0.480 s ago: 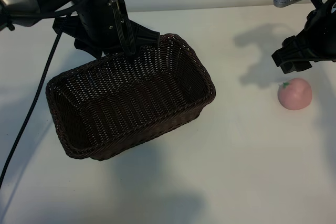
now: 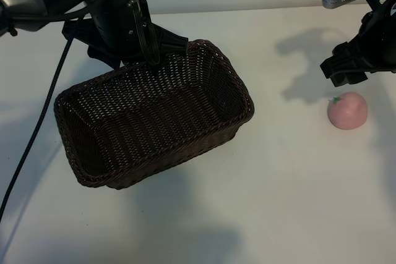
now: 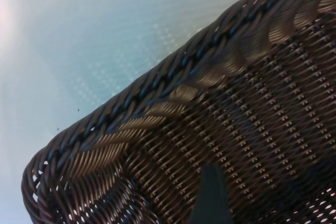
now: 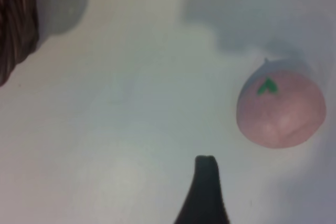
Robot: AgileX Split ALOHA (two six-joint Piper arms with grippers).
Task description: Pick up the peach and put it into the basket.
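The peach (image 2: pixel 347 110), pale pink with a small green leaf, lies on the white table at the right. My right gripper (image 2: pixel 346 72) hovers just beyond it and a little to its left, open and holding nothing. In the right wrist view one dark finger (image 4: pixel 206 192) shows beside the peach (image 4: pixel 281 107), apart from it. The dark-brown woven basket (image 2: pixel 244 91) stands left of centre. My left gripper (image 2: pixel 154 51) hangs open over its far rim. In the left wrist view one finger (image 3: pixel 211 198) points down inside the basket (image 3: pixel 157 85).
A black cable (image 2: pixel 37 128) runs down the table's left side past the basket. White table (image 2: pixel 291 171) lies bare between basket and peach. A corner of the basket (image 4: pixel 16 19) shows in the right wrist view.
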